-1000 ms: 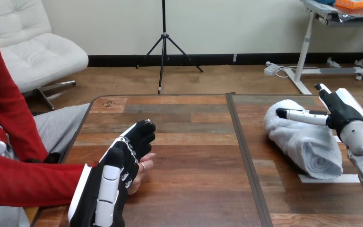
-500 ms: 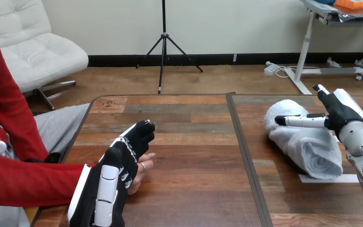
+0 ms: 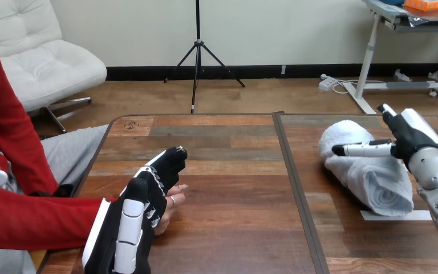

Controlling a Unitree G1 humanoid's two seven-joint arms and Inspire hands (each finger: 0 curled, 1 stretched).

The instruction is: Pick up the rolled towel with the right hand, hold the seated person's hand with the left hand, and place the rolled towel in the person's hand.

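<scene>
Over the last second the right hand (image 3: 406, 137) sinks a little toward the rolled towel (image 3: 376, 182); its long white-shelled digit, reaching leftward, now lies lower across the top of the roll than it did a moment ago. The towel itself has not shifted: it rests on the right half of the tabletop (image 3: 234, 228), lying at an angle, with its spiral end turned toward the robot and just behind a strip of white tape (image 3: 396, 215). The left side is unchanged. I judge that the holding step is already in place and that the pick-up is only beginning, with the right hand settling in for a grasp that is not yet made.

The right hand hovers at the far right end of the roll with its digits spread apart and fairly straight, one laid over the towel and the others pointing up and away, so nothing is clamped. Whether the laid digit presses into the cloth or merely skims it I cannot tell. Its silver forearm comes up from the lower right corner.

The left hand (image 3: 148, 194) shows its back at the lower left, fingers curled over the person's hand (image 3: 173, 204), whose fingertips peep out on its right side, well above the tabletop
</scene>
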